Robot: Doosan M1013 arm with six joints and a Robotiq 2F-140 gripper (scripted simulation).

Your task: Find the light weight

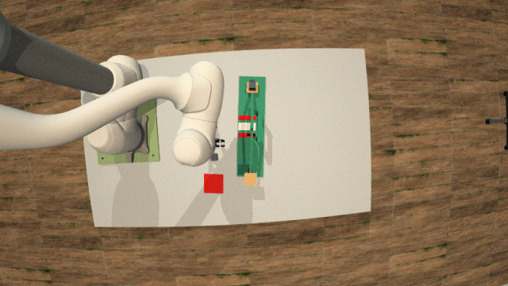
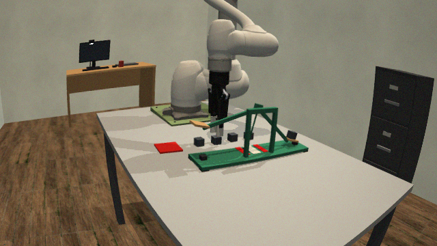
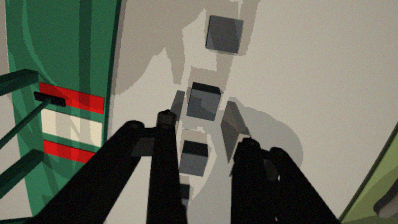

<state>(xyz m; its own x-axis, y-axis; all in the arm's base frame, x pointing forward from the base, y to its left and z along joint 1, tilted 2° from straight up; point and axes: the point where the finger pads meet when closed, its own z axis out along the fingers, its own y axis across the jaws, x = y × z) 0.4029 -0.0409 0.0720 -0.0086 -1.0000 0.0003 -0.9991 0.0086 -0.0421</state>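
Note:
The red dish (image 1: 213,183) (image 2: 168,147) lies flat on the table. Several dark cube weights stand in a row beside the green balance (image 1: 259,85) (image 2: 222,161) (image 3: 100,30): the nearest to the dish (image 1: 214,157) (image 2: 199,141) (image 3: 224,34), the second (image 2: 216,139) (image 3: 204,102), the third (image 2: 232,137) (image 3: 194,159) and a partly hidden one (image 2: 250,136). Another weight (image 1: 252,85) (image 2: 291,134) sits in the lowered pan. The raised pan (image 1: 250,179) (image 2: 199,124) is empty. The pointer (image 3: 50,98) hangs over a red field. My gripper (image 1: 220,143) (image 2: 217,131) (image 3: 203,108) is partly open and empty, just above the second weight.
The balance's green uprights (image 2: 246,133) and raised arm (image 2: 227,119) stand close beside my fingers. The neighbouring weights stand a short gap apart from the second one. The arm's green base plate (image 1: 155,135) (image 2: 160,111) is on the other side of the row.

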